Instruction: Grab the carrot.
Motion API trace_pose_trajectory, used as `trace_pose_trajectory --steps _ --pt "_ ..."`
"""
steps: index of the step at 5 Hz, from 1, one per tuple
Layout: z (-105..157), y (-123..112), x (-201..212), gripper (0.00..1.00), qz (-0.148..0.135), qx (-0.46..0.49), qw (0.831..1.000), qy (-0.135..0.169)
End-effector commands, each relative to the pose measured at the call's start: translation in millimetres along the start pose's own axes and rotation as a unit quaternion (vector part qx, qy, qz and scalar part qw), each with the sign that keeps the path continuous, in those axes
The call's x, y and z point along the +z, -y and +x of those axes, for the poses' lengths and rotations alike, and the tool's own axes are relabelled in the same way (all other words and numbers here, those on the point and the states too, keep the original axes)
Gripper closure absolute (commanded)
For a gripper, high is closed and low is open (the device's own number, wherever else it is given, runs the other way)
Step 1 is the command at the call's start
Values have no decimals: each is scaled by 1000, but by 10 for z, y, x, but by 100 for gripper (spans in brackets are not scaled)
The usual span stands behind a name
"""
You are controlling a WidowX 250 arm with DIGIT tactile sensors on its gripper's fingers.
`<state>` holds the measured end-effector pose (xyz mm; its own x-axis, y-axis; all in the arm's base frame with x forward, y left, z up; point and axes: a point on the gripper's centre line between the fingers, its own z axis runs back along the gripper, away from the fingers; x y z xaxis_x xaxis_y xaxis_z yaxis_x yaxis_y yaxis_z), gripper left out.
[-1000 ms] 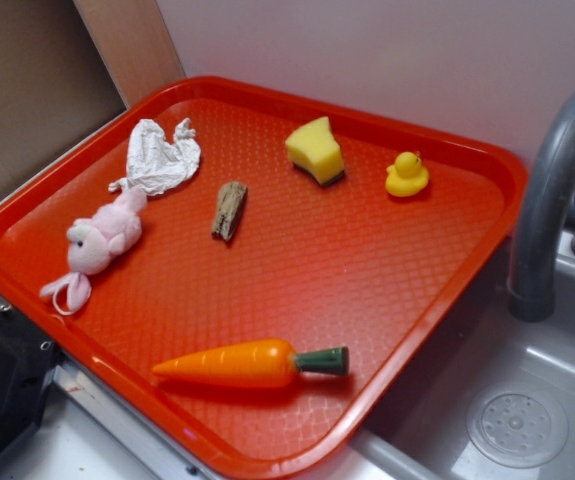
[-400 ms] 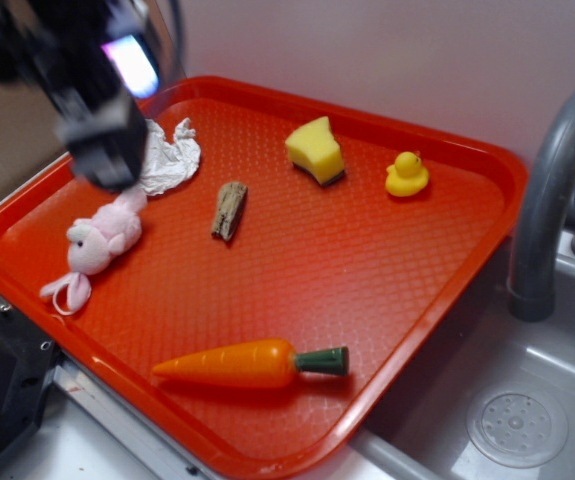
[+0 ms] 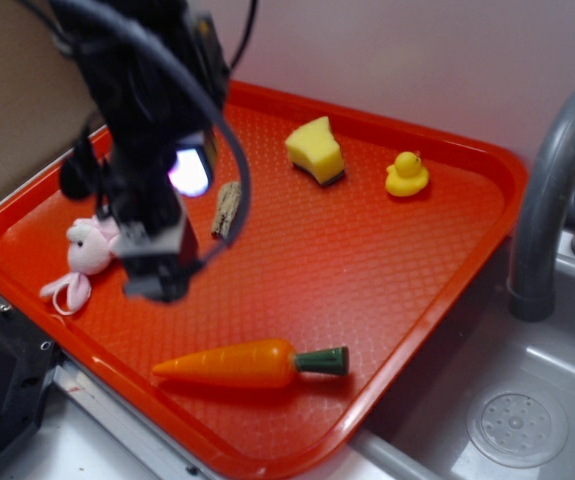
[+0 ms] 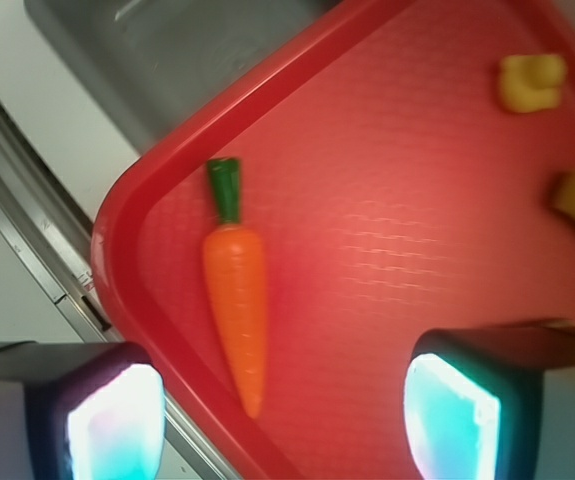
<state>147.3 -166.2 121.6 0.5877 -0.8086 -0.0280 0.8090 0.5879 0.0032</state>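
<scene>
Wrist view: glossy orange carrot (image 4: 237, 300), green stem at 12 o'clock, untouched; gripper (image 4: 282, 425) fingers apart; only exterior shows pink plush (image 3: 89, 250).

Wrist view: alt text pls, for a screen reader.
An orange carrot with a green stem lies untouched along the near edge of a red tray; two open gripper fingers frame the bottom of the shot above it.

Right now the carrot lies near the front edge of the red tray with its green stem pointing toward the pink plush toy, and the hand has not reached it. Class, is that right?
Not quite. The exterior view shows the carrot near the front edge of the red tray, but its green stem points toward the sink, away from the pink plush toy. The hand has not reached it.
</scene>
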Motion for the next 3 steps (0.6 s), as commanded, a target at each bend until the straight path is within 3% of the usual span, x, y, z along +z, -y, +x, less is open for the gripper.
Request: trace_pose_trajectory --steps 1,2,3 --pt "39 263 -155 0 23 1 1000 -13" --pt "29 224 -260 0 45 27 998 -23" --pt "19 216 -395 0 49 27 998 -37"
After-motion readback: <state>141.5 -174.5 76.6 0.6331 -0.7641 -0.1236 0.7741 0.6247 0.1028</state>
